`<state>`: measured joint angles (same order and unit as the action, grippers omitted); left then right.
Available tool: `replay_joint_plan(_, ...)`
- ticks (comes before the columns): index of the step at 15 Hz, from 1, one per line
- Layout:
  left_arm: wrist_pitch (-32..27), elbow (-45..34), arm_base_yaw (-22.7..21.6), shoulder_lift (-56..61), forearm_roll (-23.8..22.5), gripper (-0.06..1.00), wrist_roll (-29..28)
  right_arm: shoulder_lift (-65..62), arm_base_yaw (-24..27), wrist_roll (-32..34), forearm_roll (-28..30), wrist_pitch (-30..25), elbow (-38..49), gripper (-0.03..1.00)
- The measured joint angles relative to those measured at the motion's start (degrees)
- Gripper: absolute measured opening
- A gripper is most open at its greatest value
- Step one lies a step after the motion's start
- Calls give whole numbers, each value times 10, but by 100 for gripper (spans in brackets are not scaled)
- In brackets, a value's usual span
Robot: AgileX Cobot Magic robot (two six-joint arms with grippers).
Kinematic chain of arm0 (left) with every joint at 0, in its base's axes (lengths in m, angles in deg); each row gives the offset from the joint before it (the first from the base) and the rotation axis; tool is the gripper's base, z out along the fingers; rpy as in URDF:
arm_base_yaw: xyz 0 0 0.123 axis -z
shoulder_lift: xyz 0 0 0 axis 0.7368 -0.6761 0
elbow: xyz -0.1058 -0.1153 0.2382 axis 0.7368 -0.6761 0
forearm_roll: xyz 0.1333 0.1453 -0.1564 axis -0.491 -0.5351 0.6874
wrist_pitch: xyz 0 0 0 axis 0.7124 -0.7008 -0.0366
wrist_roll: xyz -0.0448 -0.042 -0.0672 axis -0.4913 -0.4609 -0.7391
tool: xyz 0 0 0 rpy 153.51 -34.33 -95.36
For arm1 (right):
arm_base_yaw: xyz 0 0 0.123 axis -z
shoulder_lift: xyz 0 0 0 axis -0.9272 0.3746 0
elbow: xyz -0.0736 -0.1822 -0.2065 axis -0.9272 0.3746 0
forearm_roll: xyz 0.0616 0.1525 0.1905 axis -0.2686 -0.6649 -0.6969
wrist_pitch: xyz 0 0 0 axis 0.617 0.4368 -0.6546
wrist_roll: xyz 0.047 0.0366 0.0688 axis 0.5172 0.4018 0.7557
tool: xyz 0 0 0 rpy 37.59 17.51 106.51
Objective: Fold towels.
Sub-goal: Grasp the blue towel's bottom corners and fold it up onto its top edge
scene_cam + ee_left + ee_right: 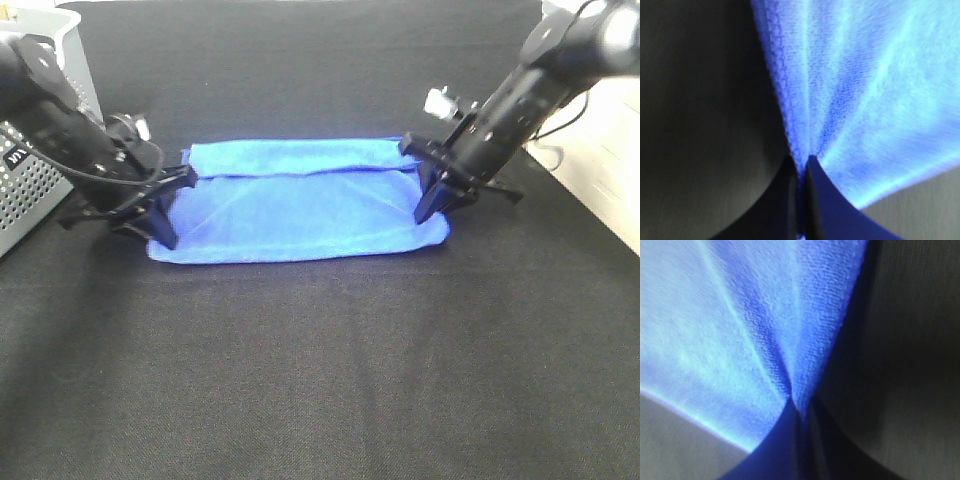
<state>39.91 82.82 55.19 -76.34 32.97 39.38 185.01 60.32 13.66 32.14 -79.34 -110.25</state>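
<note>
The blue towel (300, 205), spread on the table (320, 380) nearer its far edge, was gripped at either short end by the clenched left gripper (168, 222) and right gripper (430, 208), and was judged best carried level and taut.

Blurred towel (865, 100), edge-cropped crate (30, 190)

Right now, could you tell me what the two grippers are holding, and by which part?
Both hold the blue towel: the left gripper pinches its left short edge, the right gripper its right short edge.
</note>
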Motion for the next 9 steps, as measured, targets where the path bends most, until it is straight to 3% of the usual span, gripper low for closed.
replay_joint_plan(2, -7, -64, 1, 49, -15, 1, -5, -49, -2, -2, 8, 16, 92, 0)
replay_joint_plan(6, 21, -209, 11, 128, -17, 1, -5, -132, -4, -41, -17, 113, 308, 0)
replay_joint_plan(9, 54, -275, 23, 147, -5, 1, -5, -151, -4, -76, -40, 150, 378, 0)
